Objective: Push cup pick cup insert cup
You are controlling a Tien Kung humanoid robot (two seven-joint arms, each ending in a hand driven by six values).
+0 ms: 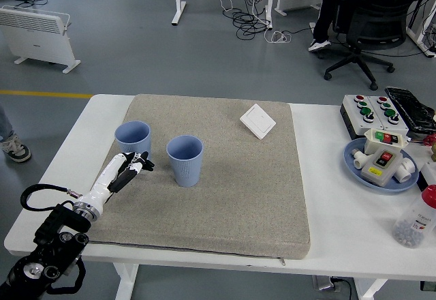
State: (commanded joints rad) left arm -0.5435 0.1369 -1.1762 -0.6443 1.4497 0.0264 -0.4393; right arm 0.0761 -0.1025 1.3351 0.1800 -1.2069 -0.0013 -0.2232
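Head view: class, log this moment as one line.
left robot hand: open, beside left blue plastic cup | right blue plastic cup: upright on grey mat

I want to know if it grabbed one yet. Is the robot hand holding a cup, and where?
No, nothing is held. The left hand sits just in front of the left blue cup, fingers not around it.

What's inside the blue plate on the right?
The blue plate holds a yellowish switch box with red and green buttons, plus white fittings. Whatever lies beneath them is covered.
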